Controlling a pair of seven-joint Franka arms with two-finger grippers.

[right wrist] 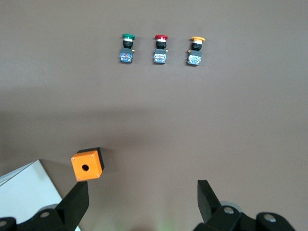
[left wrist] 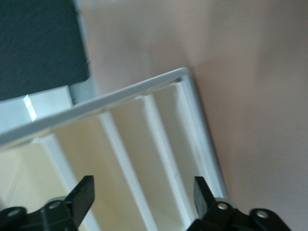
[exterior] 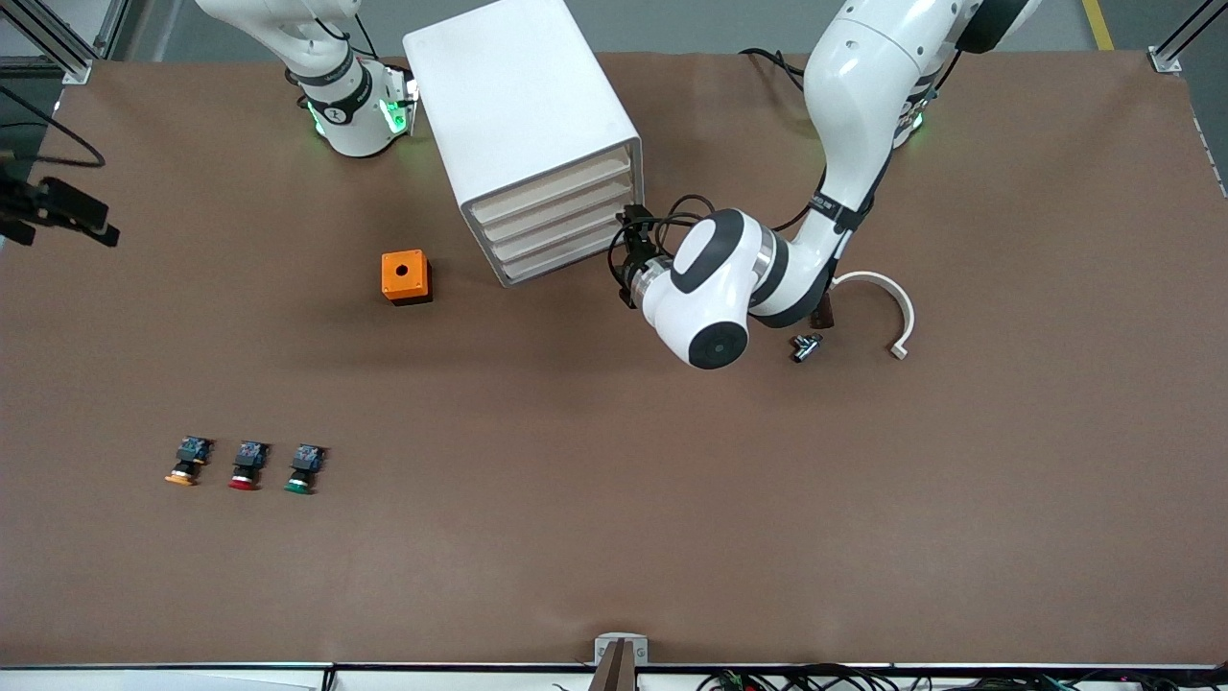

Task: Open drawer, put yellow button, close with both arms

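The white cabinet (exterior: 523,106) stands mid-table with four cream drawer fronts, all shut; the drawer (exterior: 554,188) is the uppermost. My left gripper (exterior: 630,233) is open and empty, level with the drawer fronts at their end toward the left arm. In the left wrist view the left gripper (left wrist: 143,187) has the cream fronts (left wrist: 125,144) between its spread fingers. The yellow button (exterior: 184,463) lies on the table toward the right arm's end, near the front camera, and shows in the right wrist view (right wrist: 196,48). My right gripper (right wrist: 142,192) is open and empty, high over the table toward the right arm's end.
A red-capped button (exterior: 247,465) and a green-capped button (exterior: 303,468) lie in a row beside the yellow one. An orange box (exterior: 405,276) with a hole sits near the cabinet. A white curved piece (exterior: 892,302) and a small black part (exterior: 806,345) lie under the left arm.
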